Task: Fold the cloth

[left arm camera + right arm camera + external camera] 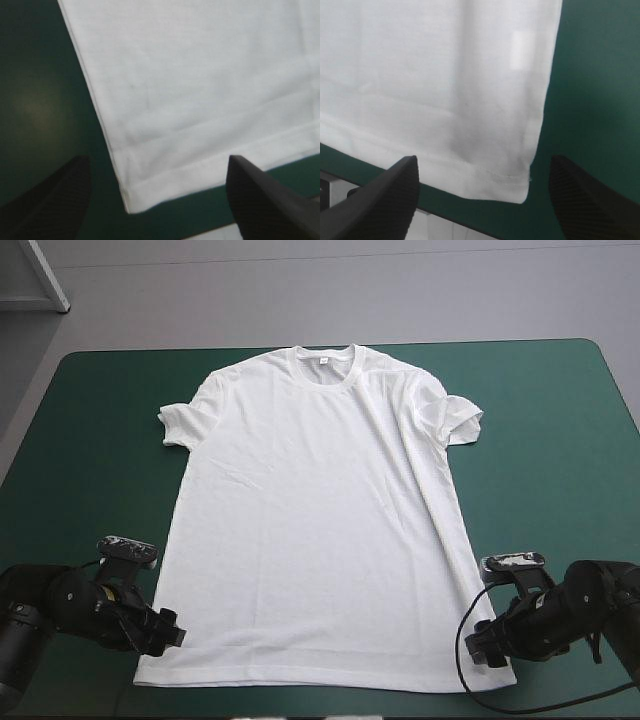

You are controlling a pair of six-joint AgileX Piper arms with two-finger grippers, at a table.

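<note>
T-shirt lies flat; left hand and right hand, both spread, are leaving its 7 and 5 o'clock corners.

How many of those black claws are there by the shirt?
2. The left gripper is open at the near left corner of the T-shirt. The right gripper is open at its near right corner. None seems hidden.

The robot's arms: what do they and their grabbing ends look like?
Both the left arm and the right arm are black, built of thick rounded segments. The left end effector and the right end effector each carry two broad black fingers, curved like fins and tapering to points, with a fine woven-looking texture.
</note>
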